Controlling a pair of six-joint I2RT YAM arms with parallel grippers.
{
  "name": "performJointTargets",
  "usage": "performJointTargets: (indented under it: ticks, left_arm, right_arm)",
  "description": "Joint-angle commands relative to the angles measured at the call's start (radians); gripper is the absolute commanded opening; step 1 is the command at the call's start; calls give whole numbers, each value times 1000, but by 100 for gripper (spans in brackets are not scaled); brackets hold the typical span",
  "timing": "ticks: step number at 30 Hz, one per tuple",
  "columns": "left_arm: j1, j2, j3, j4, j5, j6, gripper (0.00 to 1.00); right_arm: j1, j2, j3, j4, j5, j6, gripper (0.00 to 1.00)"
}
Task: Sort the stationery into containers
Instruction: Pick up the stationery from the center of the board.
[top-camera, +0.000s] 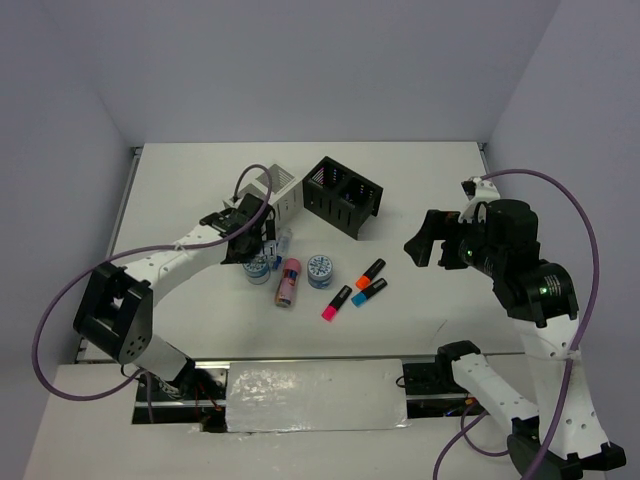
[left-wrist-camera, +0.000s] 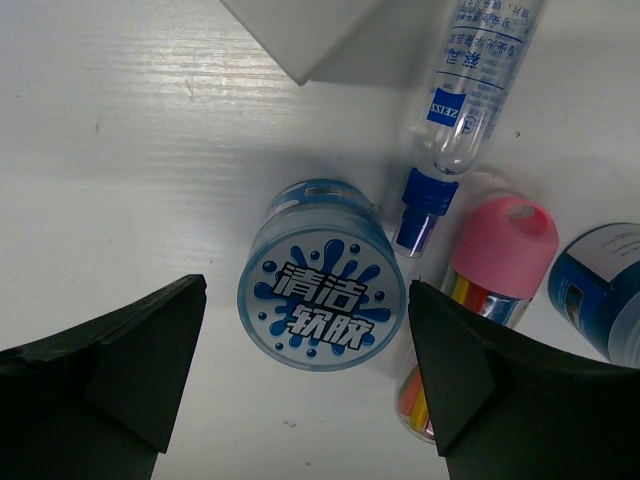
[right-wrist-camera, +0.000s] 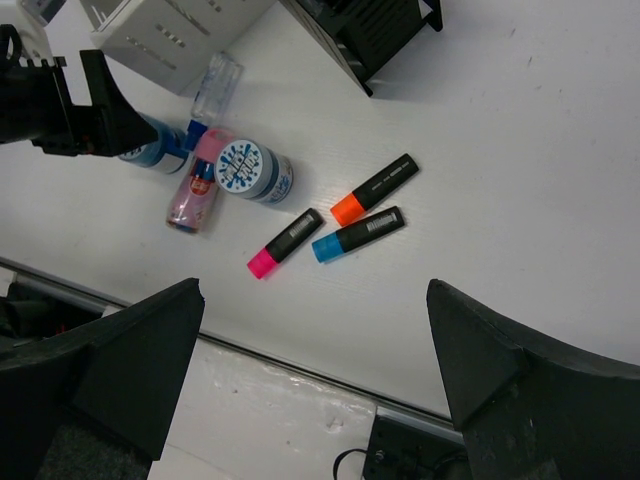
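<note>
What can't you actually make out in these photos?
Overhead: the left end effector covers the back of one blue tub.
Overhead: the arm hides part of the white box.
Left wrist: the right edge cuts off the second tub; a finger hides the pink tube's middle.

There are two round pale-blue rolls with a printed blue top: the first roll and the second roll. There is one pink plastic cylinder tube and one small clear stick with a blue cap. The short black-bodied highlighters are three: the pink-tipped highlighter, the orange-tipped highlighter and the blue-tipped highlighter. The slatted two-compartment boxes are two: the white box and the black box.
</note>
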Motion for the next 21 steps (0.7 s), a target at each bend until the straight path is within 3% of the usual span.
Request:
performJointTargets:
  ticks: [1, 8, 11, 14, 15, 21]
  left_arm:
    - [-3, 6, -25, 64, -1, -9, 94]
    - [-3, 40, -52, 88, 17, -16, 77]
    - [-3, 32, -56, 81, 22, -16, 61]
    - [-3, 6, -30, 18, -4, -18, 22]
    - [-3, -5, -16, -14, -12, -22, 0]
    - [-6, -181, 275, -232, -26, 28, 0]
  right_arm:
    - [12, -4, 5, 25, -9, -17, 100]
    - [14, -4, 5, 28, -18, -17, 100]
    - [15, -6, 8, 27, -20, -17, 100]
    - [15, -9, 8, 30, -25, -12, 100]
    - [15, -10, 8, 31, -25, -11, 100]
    - [17, -21, 17, 31, -14, -6, 100]
